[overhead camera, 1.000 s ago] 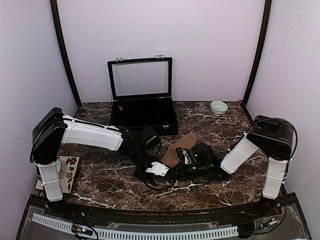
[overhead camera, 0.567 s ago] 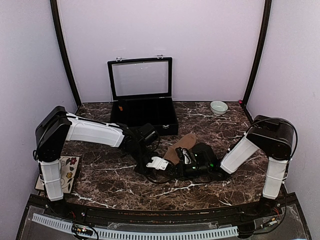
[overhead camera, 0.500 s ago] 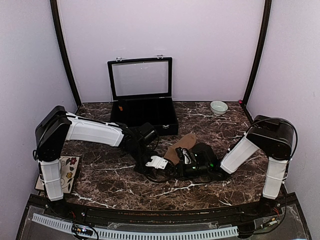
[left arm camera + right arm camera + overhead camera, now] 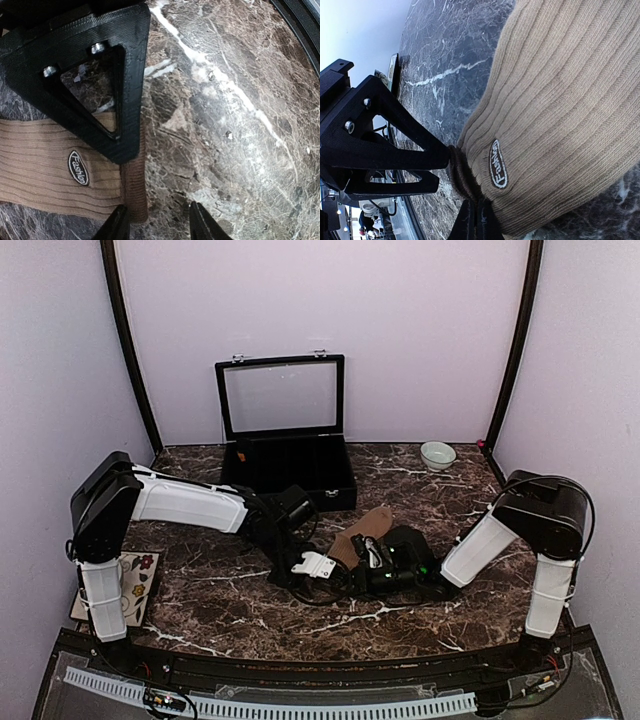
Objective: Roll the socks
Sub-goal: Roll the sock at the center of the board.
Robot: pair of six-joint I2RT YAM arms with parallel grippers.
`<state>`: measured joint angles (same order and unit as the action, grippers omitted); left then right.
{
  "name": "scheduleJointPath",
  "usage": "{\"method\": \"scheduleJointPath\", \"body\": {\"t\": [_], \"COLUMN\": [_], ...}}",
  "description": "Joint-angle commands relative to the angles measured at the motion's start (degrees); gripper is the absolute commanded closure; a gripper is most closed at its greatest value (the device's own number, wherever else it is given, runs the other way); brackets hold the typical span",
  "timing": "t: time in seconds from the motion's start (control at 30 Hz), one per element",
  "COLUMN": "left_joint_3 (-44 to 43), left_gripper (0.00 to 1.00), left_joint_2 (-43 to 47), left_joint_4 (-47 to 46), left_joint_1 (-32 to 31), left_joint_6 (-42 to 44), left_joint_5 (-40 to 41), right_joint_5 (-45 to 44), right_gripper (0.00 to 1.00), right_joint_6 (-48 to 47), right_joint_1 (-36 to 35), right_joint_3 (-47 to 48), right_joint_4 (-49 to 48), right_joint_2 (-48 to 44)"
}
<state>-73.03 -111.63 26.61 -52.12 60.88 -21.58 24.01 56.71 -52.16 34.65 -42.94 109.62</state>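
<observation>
A ribbed tan-brown sock lies flat on the marble near the table's middle; it carries an oval "Fashion" label. My right gripper is shut on the dark brown cuff. In the left wrist view the right gripper shows as a black triangular frame resting on that cuff. My left gripper faces it, open and low over the marble. Its left fingertip is beside the cuff's end, with bare marble between the tips. From above, the left gripper and the right gripper meet tip to tip.
An open black case with a clear lid stands at the back. A small white bowl sits at the back right. A patterned card lies by the left arm's base. The table's dark edge rail runs in front of the left gripper.
The left gripper has shifted slightly away from the near edge, toward the sock's cuff. The right arm and the sock have stayed where they were.
</observation>
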Motion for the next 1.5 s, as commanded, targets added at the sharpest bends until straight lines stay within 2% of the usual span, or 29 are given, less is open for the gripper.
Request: {"method": "scheduleJointPath", "body": {"t": [0.0, 0.5, 0.57, 0.87, 0.93, 1.0, 1.07, 1.37, 1.47], "left_joint_3": [-0.71, -2.06, -1.92, -3.07, -3.55, -4.03, -4.86, -11.27, -12.59], "left_gripper": [0.56, 0.59, 0.64, 1.0, 1.0, 1.0, 1.0, 1.0, 1.0], "left_joint_2": [0.17, -4.61, -4.95, -7.81, -8.21, -8.4, -8.62, -13.19, -14.58], "left_joint_4": [1.02, -1.39, -1.55, -1.36, -0.55, 0.94, 3.13, 18.27, 21.93], "left_joint_1": [-0.09, -0.09, -0.09, -0.09, -0.09, 0.12, 0.49, 1.4, 1.56], "left_joint_6": [0.52, -0.24, 0.01, 0.41, 0.18, -0.41, -1.1, -3.1, -3.3], "left_joint_5": [-0.33, 2.35, 2.79, 5.33, 5.42, 4.37, 2.36, -7.95, -10.97], "right_joint_5": [-1.25, -0.61, -0.4, -0.12, -0.66, -1.46, -2.83, -10.68, -17.2], "right_gripper": [1.0, 1.0, 1.0, 0.99, 0.92, 0.81, 0.76, 0.74, 0.74], "right_joint_6": [0.13, 1.04, 1.03, 0.25, -0.63, -1.79, -3.49, -10.48, -14.83], "right_joint_1": [0.31, 0.3, 0.3, 0.22, 0.22, 0.22, 0.17, 0.02, -2.34], "right_joint_3": [-1.85, -1.94, -1.88, -2.03, -2.01, -2.33, -3.04, -10.36, -13.81], "right_joint_4": [9.9, 8.42, 8.25, 7.76, 7.93, 8.08, 8.3, 12.31, 13.79], "right_joint_2": [2.81, 2.26, 2.13, -0.14, -1.24, -2.95, -5.02, -17.5, -27.39]}}
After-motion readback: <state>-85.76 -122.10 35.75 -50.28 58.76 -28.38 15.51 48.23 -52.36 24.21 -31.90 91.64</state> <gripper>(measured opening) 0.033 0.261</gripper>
